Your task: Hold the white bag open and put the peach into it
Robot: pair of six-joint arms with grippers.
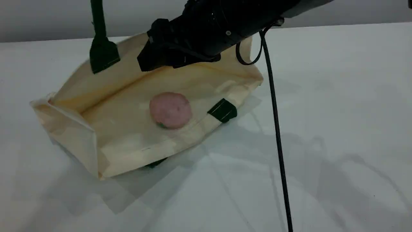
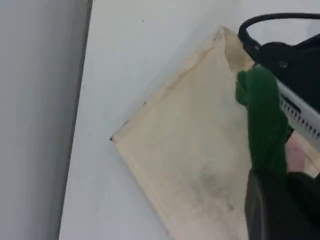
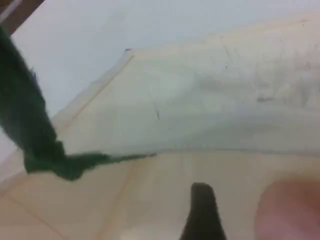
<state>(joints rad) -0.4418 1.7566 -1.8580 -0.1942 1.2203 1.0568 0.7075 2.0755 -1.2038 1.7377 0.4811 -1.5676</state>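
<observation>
The white bag lies on its side on the table, mouth toward the camera, and the peach rests on its lower inner wall. A dark green rope handle runs taut from the bag's upper side out of the top edge. In the left wrist view this handle ends at my left gripper, which is shut on it. My right gripper hangs open over the bag's mouth, above the peach and apart from it. The right wrist view shows one fingertip beside the peach.
A black cable hangs from the right arm down across the table to the right of the bag. A dark green patch sits on the bag's lower rim. The bare white table stretches to the right and front.
</observation>
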